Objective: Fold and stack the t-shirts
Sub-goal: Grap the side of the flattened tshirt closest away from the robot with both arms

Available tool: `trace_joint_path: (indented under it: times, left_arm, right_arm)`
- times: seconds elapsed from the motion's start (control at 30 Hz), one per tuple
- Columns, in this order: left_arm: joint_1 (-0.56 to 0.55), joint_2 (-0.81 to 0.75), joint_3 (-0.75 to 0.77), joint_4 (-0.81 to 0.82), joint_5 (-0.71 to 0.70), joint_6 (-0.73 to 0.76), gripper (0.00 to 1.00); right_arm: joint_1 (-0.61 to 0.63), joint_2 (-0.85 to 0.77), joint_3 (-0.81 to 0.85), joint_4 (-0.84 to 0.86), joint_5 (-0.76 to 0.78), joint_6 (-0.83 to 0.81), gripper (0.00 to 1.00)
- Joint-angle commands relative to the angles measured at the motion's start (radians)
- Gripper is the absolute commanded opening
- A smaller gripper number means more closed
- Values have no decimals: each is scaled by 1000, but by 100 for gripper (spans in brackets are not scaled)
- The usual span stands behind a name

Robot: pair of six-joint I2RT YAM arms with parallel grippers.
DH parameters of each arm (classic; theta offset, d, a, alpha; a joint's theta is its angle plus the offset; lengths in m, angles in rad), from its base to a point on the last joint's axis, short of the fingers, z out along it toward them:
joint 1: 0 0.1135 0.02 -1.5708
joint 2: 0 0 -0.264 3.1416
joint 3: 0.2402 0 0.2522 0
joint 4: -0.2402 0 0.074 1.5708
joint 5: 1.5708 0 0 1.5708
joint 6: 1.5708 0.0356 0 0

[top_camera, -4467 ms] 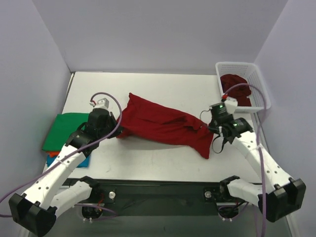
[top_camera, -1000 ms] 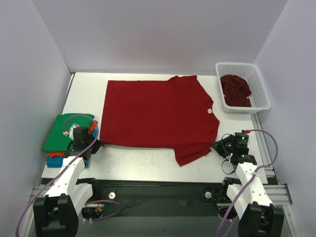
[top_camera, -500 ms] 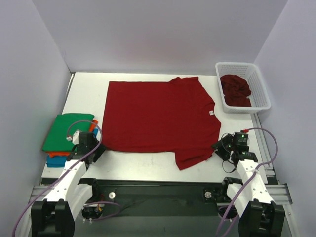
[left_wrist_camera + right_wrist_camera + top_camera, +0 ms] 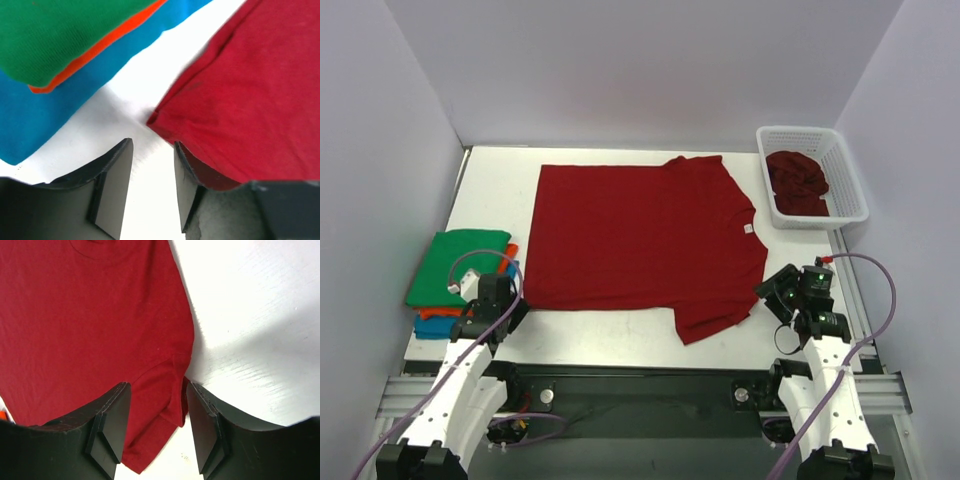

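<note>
Nearest the arms, the left end effector point(image 4: 152, 145) hangs low over the white table point(image 4: 600, 325) with its jaws parted to a middling gap and nothing between them but bare surface. The near left hem corner point(image 4: 150, 121) of the dark red cotton t-shirt point(image 4: 640, 235) lies just beyond its fingertips, the cloth edge running under the right-hand finger, apart from the pads as far as can be seen. The right end effector point(image 4: 157, 387) is likewise parted and gripping nothing; the shirt's near right sleeve point(image 4: 165, 405) lies on the table in the gap below its fingers.

Left of the left end effector sits the folded stack of green, orange and blue t-shirts point(image 4: 455, 265), green on top, near the red hem corner but not touching it. That part of the job looks finished.

The dark red shirt is spread flat across the middle of the table, neck to the right and hem to the left, smooth and unfolded. Judging by this, spreading is done; folding and placing it on the stack remain.

At the far right, the white plastic mesh basket point(image 4: 798, 130) holds a crumpled dark red t-shirt point(image 4: 798, 182), not yet dealt with.
</note>
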Motion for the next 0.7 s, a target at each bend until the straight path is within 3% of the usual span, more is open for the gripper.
trace_joint_path:
  times: [0.0,0.23,0.67]
  left_arm:
    - [-7,-58,50,-60,-3,-23,48]
    - [-7,-63,75,-143,-42,-63,40]
    - [-7,6,-34,86,-19,-119,38]
  right_arm:
    - [-3,-14,36,-78,0,-30,49]
    - [2,-35,11,-99,-11,-30,48]
    - [10,-41,-19,-101,-26,-36,47]
